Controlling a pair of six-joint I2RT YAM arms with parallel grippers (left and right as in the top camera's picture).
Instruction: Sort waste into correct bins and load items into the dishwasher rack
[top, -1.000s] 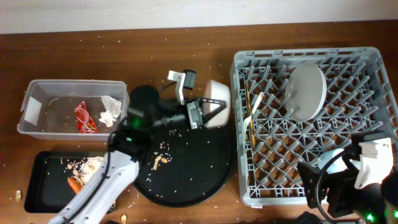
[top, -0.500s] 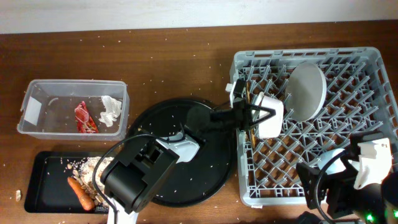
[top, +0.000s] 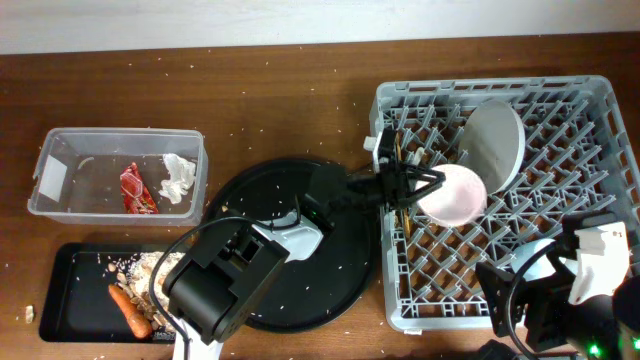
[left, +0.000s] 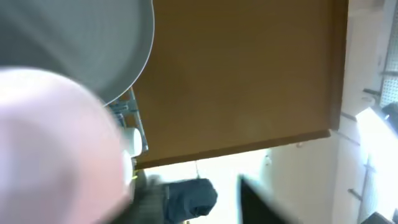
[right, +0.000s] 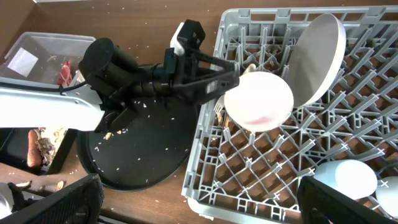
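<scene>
My left gripper (top: 408, 188) is letting go of the rim of the white bowl (top: 452, 194), which is tilted over the left-middle of the grey dishwasher rack (top: 590, 120). It shows in the right wrist view (right: 258, 101) too. The bowl is a pale blur in the left wrist view (left: 56, 143). The pale plate (top: 495, 145) stands on edge just behind the bowl. A wooden chopstick (top: 396, 148) stands in the rack's left side. A whitish cup (right: 348, 177) sits in the rack's near right corner. My right gripper (right: 199, 211) is open and empty above that corner.
The clear tub (top: 60, 150) at left holds the red wrapper (top: 137, 190) and white tissue (top: 178, 175). The shallow black tray (top: 70, 265) holds a carrot piece (top: 130, 308) and scraps (top: 150, 265). The round black tray (top: 300, 290), strewn with rice grains, lies beside the rack.
My left gripper carried the bowl from the far edge of the round tray rightward over the rack, and has since turned it so its round face shows. The right arm has not moved.
</scene>
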